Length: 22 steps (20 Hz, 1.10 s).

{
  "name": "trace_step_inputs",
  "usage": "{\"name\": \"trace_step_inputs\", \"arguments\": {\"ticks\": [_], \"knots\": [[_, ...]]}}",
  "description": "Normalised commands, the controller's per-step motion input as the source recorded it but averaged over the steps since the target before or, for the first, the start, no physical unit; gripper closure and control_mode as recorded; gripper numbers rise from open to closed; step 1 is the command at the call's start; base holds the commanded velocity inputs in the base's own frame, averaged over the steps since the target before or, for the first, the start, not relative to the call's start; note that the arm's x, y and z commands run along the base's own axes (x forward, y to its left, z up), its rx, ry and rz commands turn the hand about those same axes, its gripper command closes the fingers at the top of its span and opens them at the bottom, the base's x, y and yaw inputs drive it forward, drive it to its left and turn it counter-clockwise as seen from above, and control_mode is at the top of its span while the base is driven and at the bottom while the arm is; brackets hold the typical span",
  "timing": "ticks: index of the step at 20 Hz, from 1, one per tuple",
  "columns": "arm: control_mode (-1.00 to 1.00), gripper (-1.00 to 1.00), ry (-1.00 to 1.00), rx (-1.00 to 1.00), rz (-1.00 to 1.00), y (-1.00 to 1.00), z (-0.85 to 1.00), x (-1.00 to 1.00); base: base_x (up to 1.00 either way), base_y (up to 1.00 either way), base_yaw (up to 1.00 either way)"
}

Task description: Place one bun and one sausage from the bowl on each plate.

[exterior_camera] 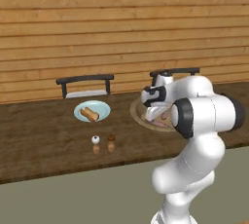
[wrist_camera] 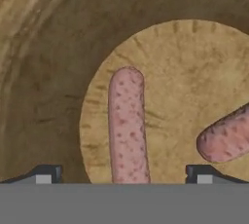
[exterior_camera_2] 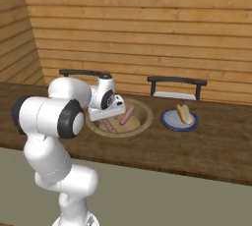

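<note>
Because the hand had been brought down inside the bowl (exterior_camera_2: 142, 122), the gripper (wrist_camera: 124, 173) sat low over its floor with its jaws spread wide, one tip at each side of a pink sausage (wrist_camera: 127, 125). Nothing was held: clear gaps showed between each fingertip (wrist_camera: 48, 173) and the meat, so the claw was released and straddling, not yet clenched. The sausage ran lengthwise between the tips, which looked like the reason for that pose; closing across its narrow width seemed the likely next step.

A second sausage (wrist_camera: 224, 140) lay apart from the first, off to one side on the bowl's pale inner disc, angled away and clear of the fingers. In the right base view both sausages rested in the bowl, partly behind the hand.

Beyond the bowl, on the dark wooden counter (exterior_camera: 39, 135), stood the plate (exterior_camera_2: 170, 123), near the bowl but not touching it, already carrying a bun (exterior_camera_2: 184, 113). By that reckoning the plate still wanted its sausage. Two small shakers (exterior_camera: 103, 143) stood in front of the plate, and two chairs (exterior_camera: 85, 85) waited behind the counter against the plank wall.
</note>
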Motion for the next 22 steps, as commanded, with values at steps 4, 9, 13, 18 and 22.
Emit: {"name": "trace_step_inputs", "arguments": {"ticks": [4, 9, 13, 18, 22], "knots": [[-1.00, -1.00, 0.00, 0.00, 0.08, 0.00, -0.54, 0.34, 0.00, 0.00, 0.00], [-1.00, -1.00, 0.00, 0.00, 0.06, 0.00, -0.40, 0.10, 0.00, 0.00, 0.00], [-1.00, -1.00, 0.06, 0.00, 0.02, 0.00, -0.15, 0.03, 0.00, 0.00, 0.00], [-1.00, -1.00, 0.00, 0.00, 0.00, -0.42, -0.01, 0.10, 0.00, 0.00, 0.00], [-1.00, -1.00, 0.00, 0.00, 0.00, -0.47, -0.01, 0.09, 0.00, 0.00, 0.00]]}}
